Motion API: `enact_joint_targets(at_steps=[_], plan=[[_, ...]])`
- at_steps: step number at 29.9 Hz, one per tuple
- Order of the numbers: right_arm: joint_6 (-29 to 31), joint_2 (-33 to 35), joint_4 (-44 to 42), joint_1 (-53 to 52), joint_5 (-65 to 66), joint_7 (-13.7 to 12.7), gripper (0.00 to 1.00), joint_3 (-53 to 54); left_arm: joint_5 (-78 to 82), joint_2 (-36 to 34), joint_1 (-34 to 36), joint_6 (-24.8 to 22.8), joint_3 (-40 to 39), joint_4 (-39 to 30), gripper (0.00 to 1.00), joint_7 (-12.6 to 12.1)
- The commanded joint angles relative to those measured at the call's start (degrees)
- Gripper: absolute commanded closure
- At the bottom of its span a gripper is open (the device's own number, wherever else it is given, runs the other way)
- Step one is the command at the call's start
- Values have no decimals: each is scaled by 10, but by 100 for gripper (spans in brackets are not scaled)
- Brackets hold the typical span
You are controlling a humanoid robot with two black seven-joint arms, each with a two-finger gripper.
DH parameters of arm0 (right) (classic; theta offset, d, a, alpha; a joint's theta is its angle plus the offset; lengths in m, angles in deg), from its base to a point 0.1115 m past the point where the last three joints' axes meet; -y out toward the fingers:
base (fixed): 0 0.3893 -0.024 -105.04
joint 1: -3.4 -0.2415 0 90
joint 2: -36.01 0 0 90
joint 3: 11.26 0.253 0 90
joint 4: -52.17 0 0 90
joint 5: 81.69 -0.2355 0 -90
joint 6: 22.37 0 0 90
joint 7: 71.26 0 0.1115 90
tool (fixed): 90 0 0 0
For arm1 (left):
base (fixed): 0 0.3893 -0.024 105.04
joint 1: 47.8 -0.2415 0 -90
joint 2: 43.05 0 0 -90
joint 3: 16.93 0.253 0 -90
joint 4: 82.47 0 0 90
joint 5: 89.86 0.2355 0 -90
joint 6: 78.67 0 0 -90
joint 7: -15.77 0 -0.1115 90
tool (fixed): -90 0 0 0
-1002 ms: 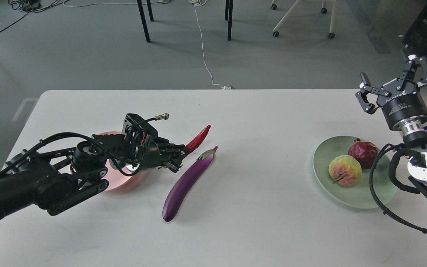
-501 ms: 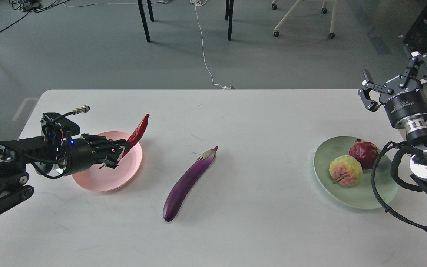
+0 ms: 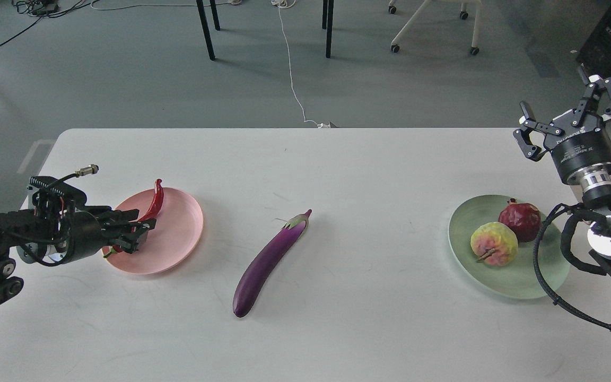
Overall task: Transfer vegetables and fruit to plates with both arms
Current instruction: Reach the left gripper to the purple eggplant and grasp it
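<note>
My left gripper (image 3: 137, 229) is open around the red chili pepper (image 3: 155, 203), which rests on the left part of the pale pink plate (image 3: 181, 229), with the pepper's tip pointing up and away. The purple eggplant (image 3: 269, 261) lies alone on the table at the centre. The pomegranate (image 3: 519, 218) and the bumpy yellow-green and pink fruit (image 3: 492, 243) sit on the pale green plate (image 3: 520, 282) at the right. My right gripper (image 3: 570, 110) is open and empty, raised above the table's right edge behind the green plate.
The white table (image 3: 369, 170) ends at a far edge with grey floor beyond. Table legs, a chair base and a white cable (image 3: 290, 74) are on the floor behind. My right arm's black cable (image 3: 541, 286) loops over the green plate's right rim.
My left gripper has pulled back left from beside the eggplant, carrying the chili pepper to the pink plate and releasing it there. The right gripper has barely moved.
</note>
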Motion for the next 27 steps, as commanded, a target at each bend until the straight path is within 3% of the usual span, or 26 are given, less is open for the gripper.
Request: enact_joint_targets(at_steps=[1,7,11,18,27], plan=[[1,0,0,2,0,0,1,-1,-12,9,9,3,-14,-18,24,3],[1,-5,0,2,0,0,1,-2,-62,13,75,-8,-17,-122,24,0],[0,-3,0,2,0,0,1,-2,-59,25,79,-35,-14,-173,28,-7],[2,1,-1,5,0,0,1,0,10,122,77,-86,-11,-184,28,-60],[1,0,0,6,0,0,1,1,135,204,73,-120,27,-175,28,-83]])
